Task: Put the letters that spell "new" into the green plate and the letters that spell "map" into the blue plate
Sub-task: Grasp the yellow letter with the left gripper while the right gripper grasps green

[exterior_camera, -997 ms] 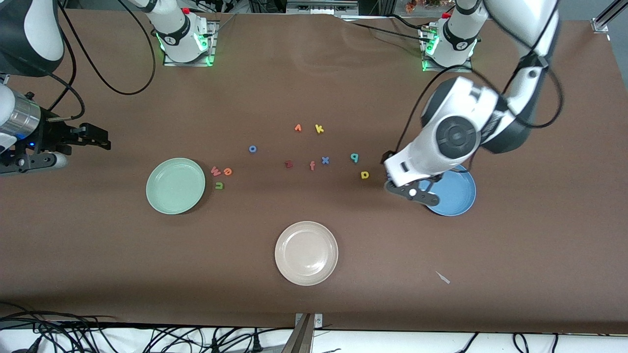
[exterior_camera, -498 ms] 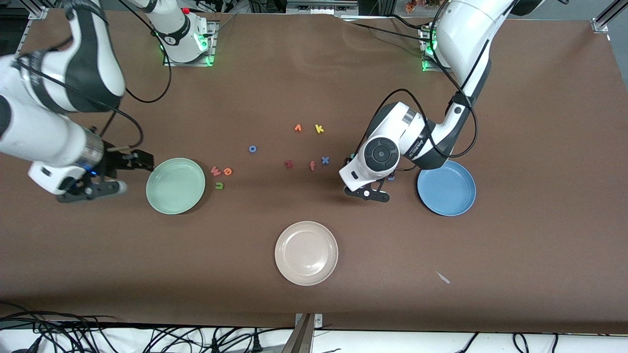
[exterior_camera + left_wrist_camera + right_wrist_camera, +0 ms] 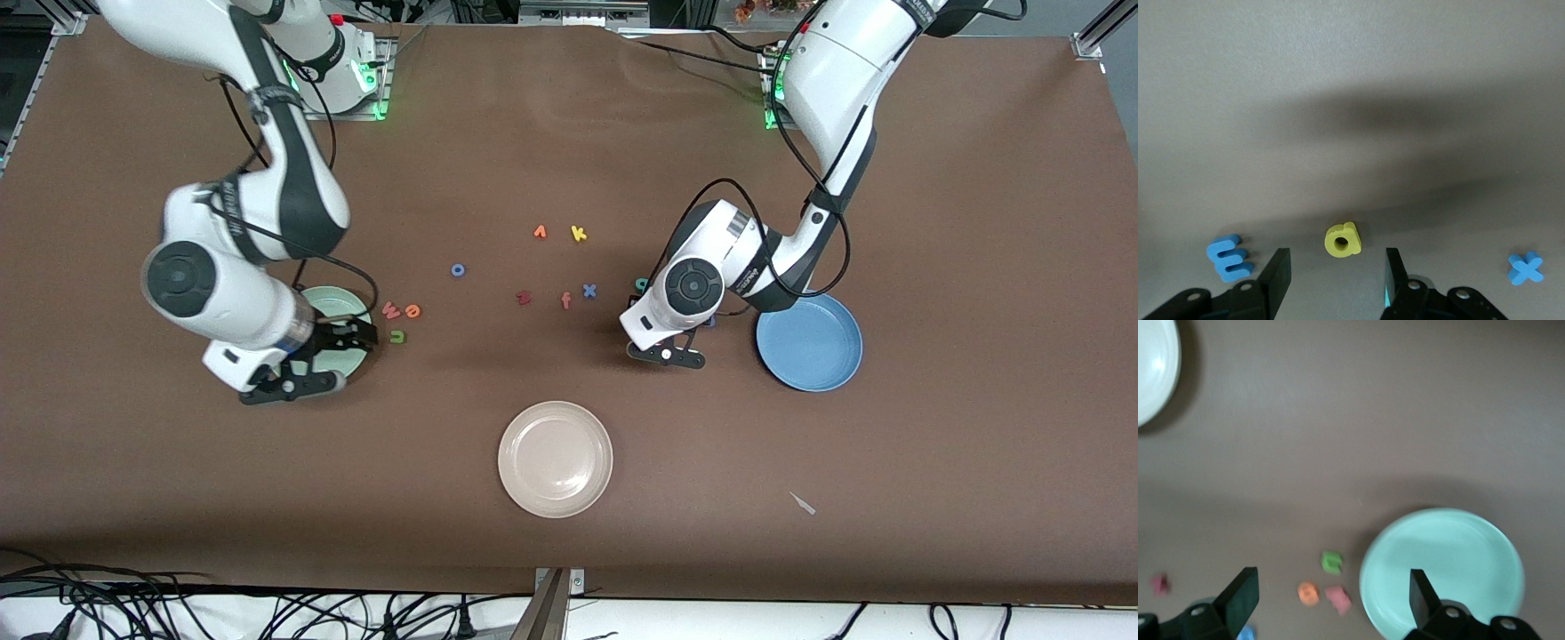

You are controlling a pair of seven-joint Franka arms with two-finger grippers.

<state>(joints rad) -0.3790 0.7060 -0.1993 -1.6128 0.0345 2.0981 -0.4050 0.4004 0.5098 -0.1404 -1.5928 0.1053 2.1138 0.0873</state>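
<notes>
The right arm has been swung in from the counter's edge. Its claw (image 3: 356, 336) is now held released, jaws spread wide, over the 3 o'clock rim of the green plate (image 3: 1441, 567). The plate is seen empty. Just off that rim the pinkish w (image 3: 391, 310), the orange e (image 3: 412, 310) and the olive n (image 3: 397, 337) are clustered on the counter, none yet collected. A first pick for "new" is judged to be imminent.

At mid-counter the stray letters are left alone: the blue o (image 3: 458, 269), the dark red z (image 3: 524, 298), an orange f (image 3: 565, 300), the blue x (image 3: 589, 290) and the yellow k (image 3: 578, 233). The beige plate (image 3: 555, 459) lies at 6 o'clock of them.

The left arm has been brought off the blue plate (image 3: 813, 347) and lowered at that plate's 9 o'clock. Its claw (image 3: 1337, 261) has been drawn partly in but nothing is gripped yet. In the left wrist view bare counter shows on each side between the fingers and the yellow a (image 3: 1343, 240). The a lies flat just at the fingertips and is nearly as broad as it is long. Its slightly longer side runs across the gap from finger to finger, and its stem is turned toward the finger on the x's side. The blue m (image 3: 1228, 257) lies flat just outside the other finger, with its legs pointed toward the a and its long axis set along the fingers. The teal p (image 3: 640, 284) is glimpsed at the wrist's edge. The blue plate is empty, so "map" is judged barely begun.
</notes>
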